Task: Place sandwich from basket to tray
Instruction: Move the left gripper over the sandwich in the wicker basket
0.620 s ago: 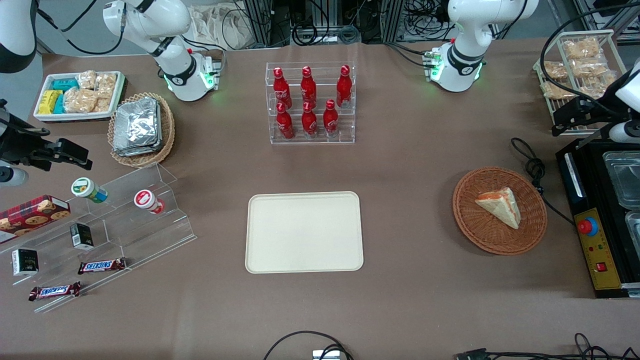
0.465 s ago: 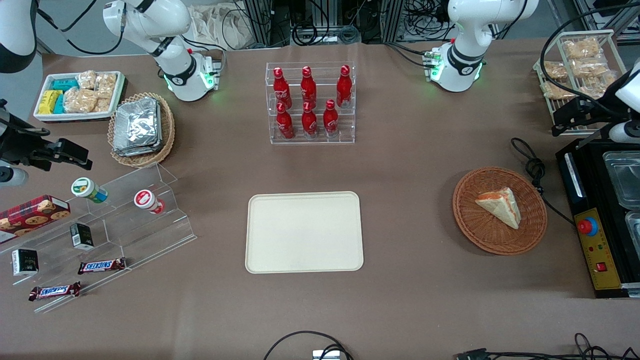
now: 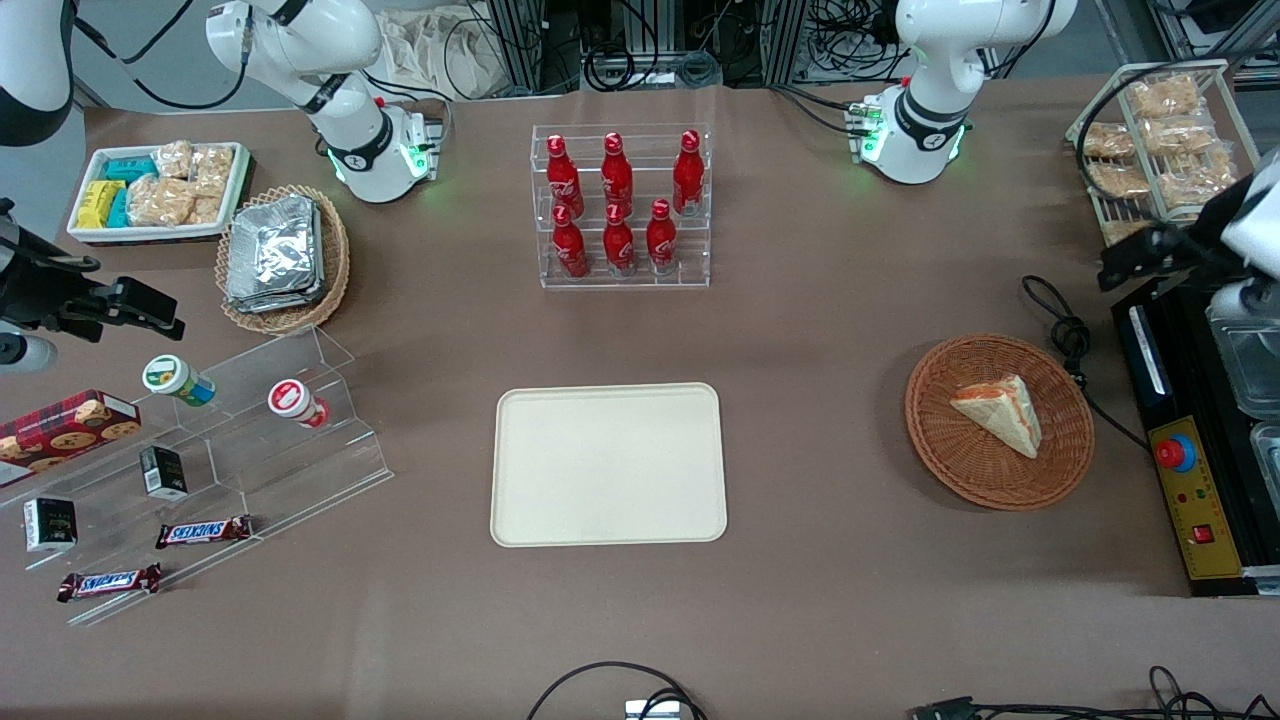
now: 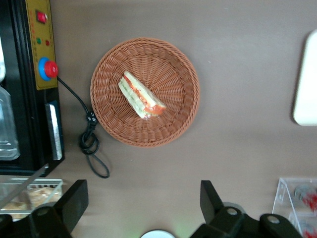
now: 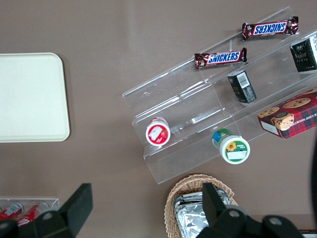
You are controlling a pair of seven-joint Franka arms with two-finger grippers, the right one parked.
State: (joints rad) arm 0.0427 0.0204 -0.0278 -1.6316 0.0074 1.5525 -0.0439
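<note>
Item: sandwich (image 3: 998,412), one wedge, to be moved to the tray.

Nearest the front camera we list the tray (image 3: 608,465), cream, rectangular, low-rimmed, lying flat on the brown table cover with nothing on it.

Next, toward the working arm's end of the table, the basket (image 3: 935,445), round, shallow, reddish-brown wicker. The sandwich lies in it, about at the middle, propped on edge, cut side up. In the left wrist view the sandwich (image 4: 141,95) shows its cut edge, with red-orange and green filling between pale slices, and the basket (image 4: 173,124) surrounds it with bare weave on every side.

Handling, in our judgement: light, soft, easily crushed, layers liable to slide apart. We would take hold across the two bread faces near the thick middle of the wedge, not at the thin tip, and close gently. Standing on edge, it offers the fingers some height. The woven floor may snag a fingertip.

Farther off, the gripper (image 4: 141,206) hangs high above the table, well apart from the basket and farther from the front camera than it. Its two fingers stand wide apart and hold nothing. In the front view the gripper (image 3: 1140,262) shows dark at the table's edge, over a black appliance (image 3: 1190,480) with a red button.

Farthest: rack of red bottles (image 3: 620,205).
</note>
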